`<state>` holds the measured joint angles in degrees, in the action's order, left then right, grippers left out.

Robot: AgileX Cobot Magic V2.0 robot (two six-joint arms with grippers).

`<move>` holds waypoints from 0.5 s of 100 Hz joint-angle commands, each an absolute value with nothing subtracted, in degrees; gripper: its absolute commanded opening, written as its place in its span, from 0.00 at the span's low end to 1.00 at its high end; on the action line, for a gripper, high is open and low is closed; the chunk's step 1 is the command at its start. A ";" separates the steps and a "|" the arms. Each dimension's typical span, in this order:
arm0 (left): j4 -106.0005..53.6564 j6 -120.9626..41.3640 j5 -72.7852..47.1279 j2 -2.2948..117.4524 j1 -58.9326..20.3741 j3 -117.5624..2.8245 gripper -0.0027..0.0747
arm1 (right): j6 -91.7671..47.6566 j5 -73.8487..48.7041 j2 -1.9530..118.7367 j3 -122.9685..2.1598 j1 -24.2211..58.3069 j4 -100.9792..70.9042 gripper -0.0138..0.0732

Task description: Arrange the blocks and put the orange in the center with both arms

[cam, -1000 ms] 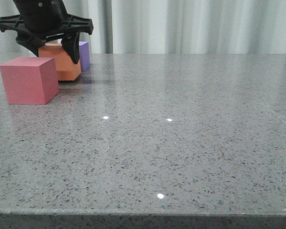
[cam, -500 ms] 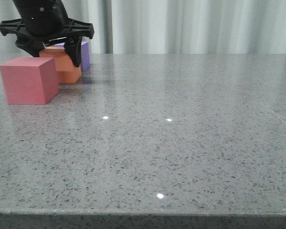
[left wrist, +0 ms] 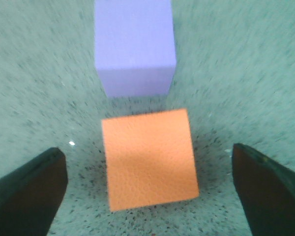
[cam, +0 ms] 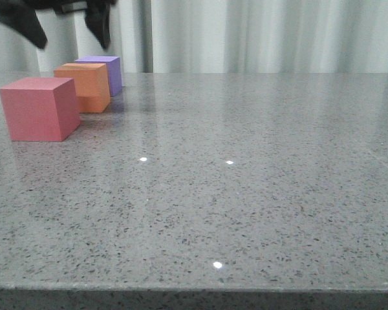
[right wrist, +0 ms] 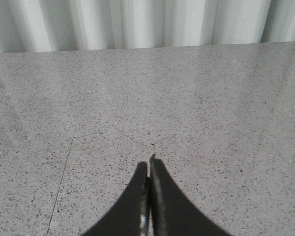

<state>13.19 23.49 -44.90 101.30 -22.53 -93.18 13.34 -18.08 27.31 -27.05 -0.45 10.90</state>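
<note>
Orange cube (cam: pixel 83 86) sits between pink (cam: pixel 39 108) and purple (cam: pixel 105 73)

Left gripper (cam: pixel 63 22) hangs straight above it, jaws wide, holding nothing — right gripper (right wrist: pixel 148 196) pinched shut, far off over bare tabletop (cam: pixel 246 181).

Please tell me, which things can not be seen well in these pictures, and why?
- Left gripper: front view's top edge cuts it, only fingertips show.
- Purple cube: front view, mostly hidden behind the orange cube.
- Red-pink cube: outside both wrist views.
- Right gripper: outside the front view.

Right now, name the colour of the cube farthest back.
Purple; the purple cube shows best in the left wrist view.
</note>
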 commanded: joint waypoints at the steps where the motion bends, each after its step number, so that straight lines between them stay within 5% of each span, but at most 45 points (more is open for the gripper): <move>1: 14.61 23.53 -42.62 94.32 -22.31 -94.98 0.86 | 12.71 -13.61 27.35 -28.61 -0.71 11.59 0.08; 50: 16.55 25.13 -32.33 66.72 -17.52 -68.07 0.86 | 12.71 -13.61 27.35 -28.61 -0.71 11.59 0.08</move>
<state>16.66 24.19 -39.38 74.01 -18.96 -71.99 13.34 -18.08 27.31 -27.05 -0.45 10.90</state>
